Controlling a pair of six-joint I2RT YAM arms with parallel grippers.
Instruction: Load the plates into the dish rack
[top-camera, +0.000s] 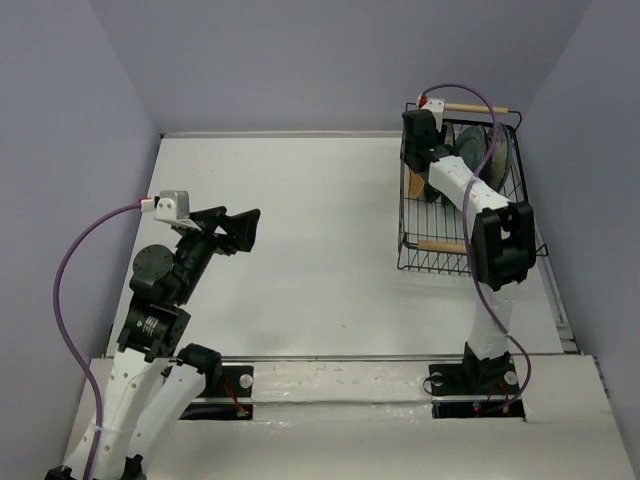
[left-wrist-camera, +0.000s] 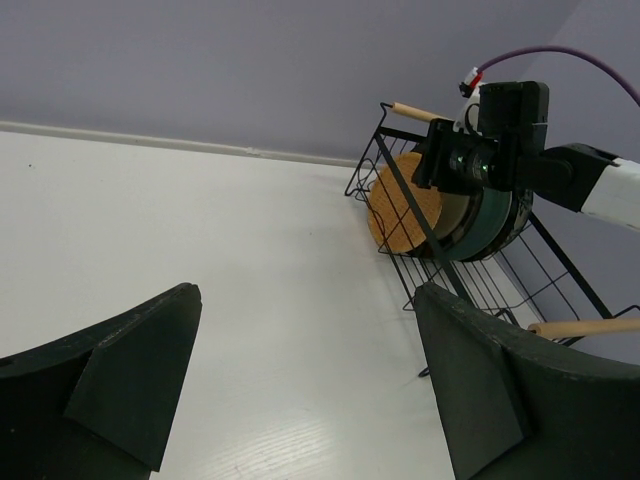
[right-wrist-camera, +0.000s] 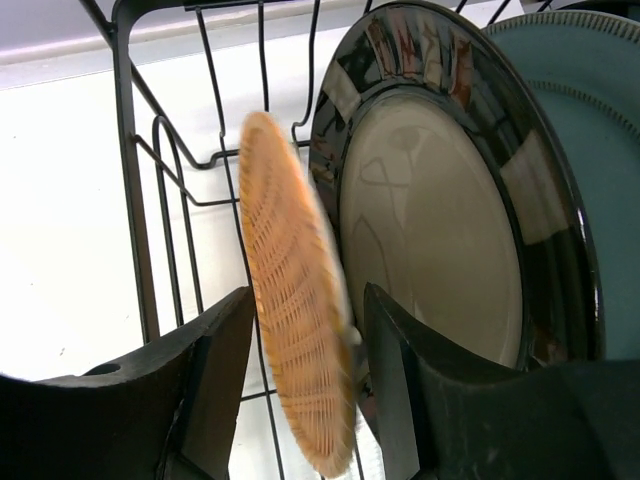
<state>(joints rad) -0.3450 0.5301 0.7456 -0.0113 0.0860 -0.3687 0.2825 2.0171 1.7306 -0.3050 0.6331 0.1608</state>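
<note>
Rack: the rectangular black wire dish rack (right-wrist-camera: 128, 180) with light wooden rod handles is sited at the far right of the white table (top-camera: 300, 250).
Loaded so far: a glossy round dark-rimmed plate (right-wrist-camera: 440, 230) with a beige centre and a plain round teal plate (right-wrist-camera: 590, 110) are stood on edge inside, one just behind the other (any plates further back cannot be made out).
Plate being placed: the small round orange-tan plate (right-wrist-camera: 295, 340) is positioned upright on edge inside the dish rack, just in front of the dark-rimmed plate.
Right gripper (right-wrist-camera: 305, 300): positioned inside the dish rack, jaws set narrow and straddling the rim of the orange-tan plate. Whether the pads press on it cannot be told, as the plate is slightly blurred.
Left gripper (left-wrist-camera: 305, 290): poised over the left part of the table, well apart from the dish rack, with jaws wide and nothing between them.
Table: no plate is seen lying on it in the top view.
Progress (judged): nearly complete. The orange-tan plate is taken to be the last one.
Left to do (judged): the plate is to be seated between the wires, the jaws opened, and the right arm lifted clear without the neighbouring plates being tipped.
</note>
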